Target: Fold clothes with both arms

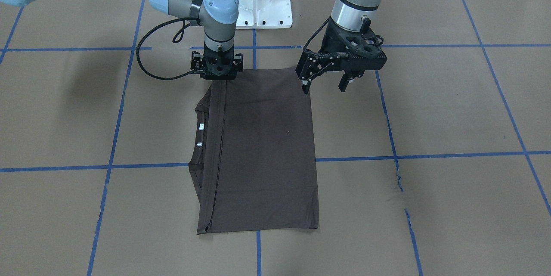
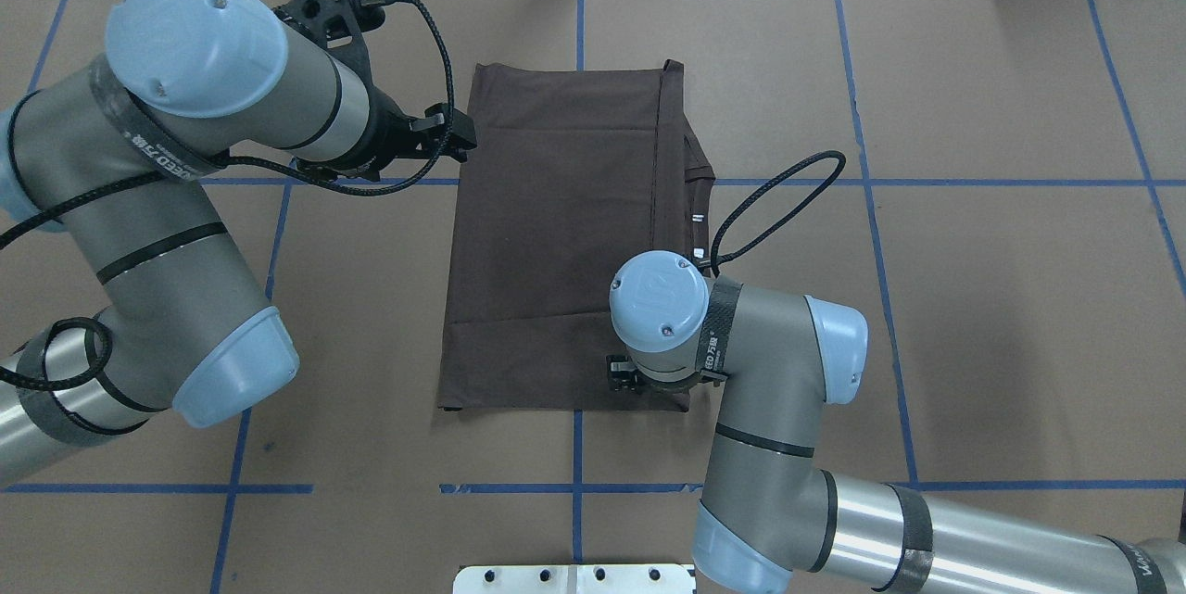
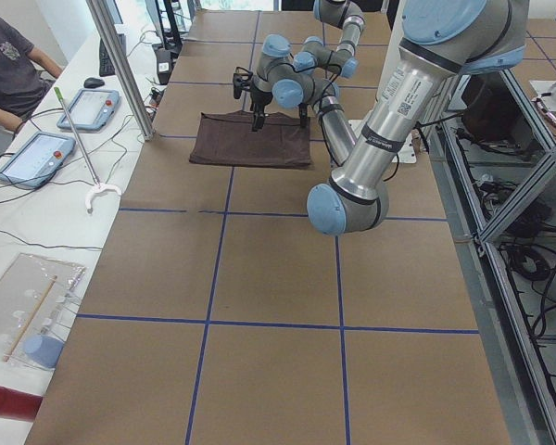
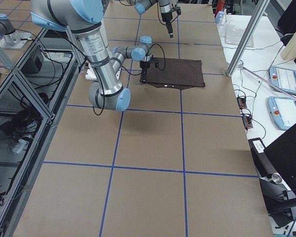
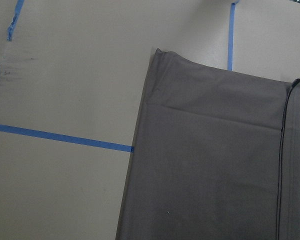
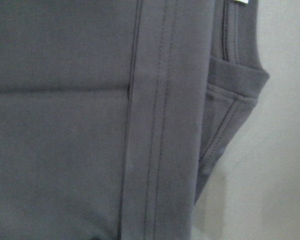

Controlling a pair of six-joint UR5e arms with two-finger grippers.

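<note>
Where blue tape lines (image 1: 430,155) grid the brown table (image 1: 452,108), the T-shirt (image 1: 262,151) lies mid-table, folded into a flat rectangle. The left gripper (image 1: 323,86) hovers above its left edge, fingers spread and empty. The right gripper (image 1: 217,71) sits low on the shirt's near right corner; whether it pinches the cloth I cannot tell. White neck tags (image 1: 200,126) show along the right side.
</note>
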